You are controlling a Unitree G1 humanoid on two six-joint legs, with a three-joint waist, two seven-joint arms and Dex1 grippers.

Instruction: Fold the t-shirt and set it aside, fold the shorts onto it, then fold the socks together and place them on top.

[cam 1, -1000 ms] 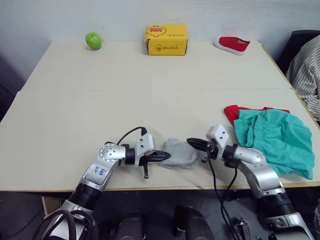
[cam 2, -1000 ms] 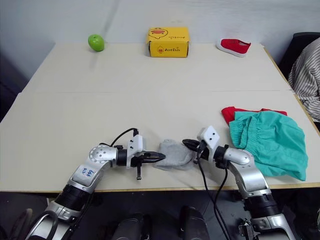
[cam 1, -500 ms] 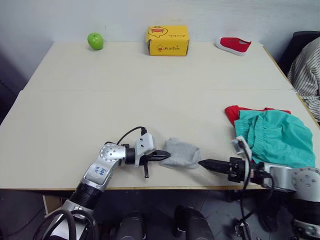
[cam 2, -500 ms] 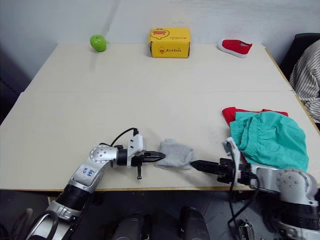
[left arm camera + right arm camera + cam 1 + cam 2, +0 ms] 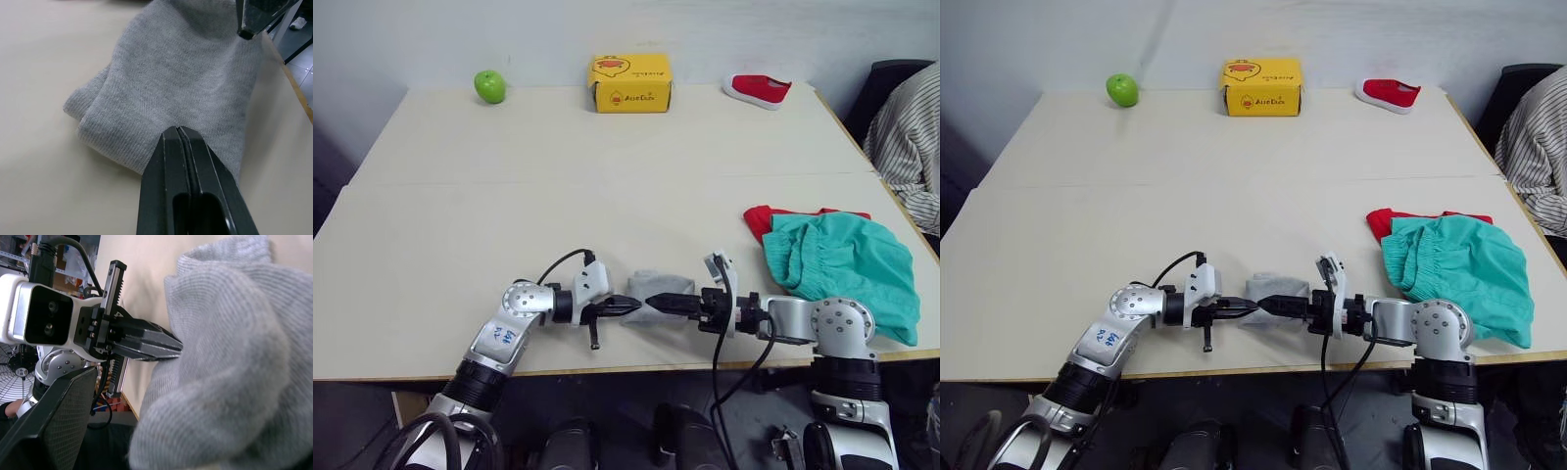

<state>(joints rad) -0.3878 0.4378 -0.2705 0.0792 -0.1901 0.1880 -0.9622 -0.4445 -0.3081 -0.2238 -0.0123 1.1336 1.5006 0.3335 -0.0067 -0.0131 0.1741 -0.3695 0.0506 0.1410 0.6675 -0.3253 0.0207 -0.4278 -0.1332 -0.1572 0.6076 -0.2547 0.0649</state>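
At the desk's near edge: we reach for the socks, left gripper fingers shut against them, right gripper fingers spread around them. Shorts already on t-shirt; socks still to stack.

Head stereo overhead; wrist views close on socks

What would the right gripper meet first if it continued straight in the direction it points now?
The right gripper already lies over the socks; straight beyond them, it would probably meet the left gripper.
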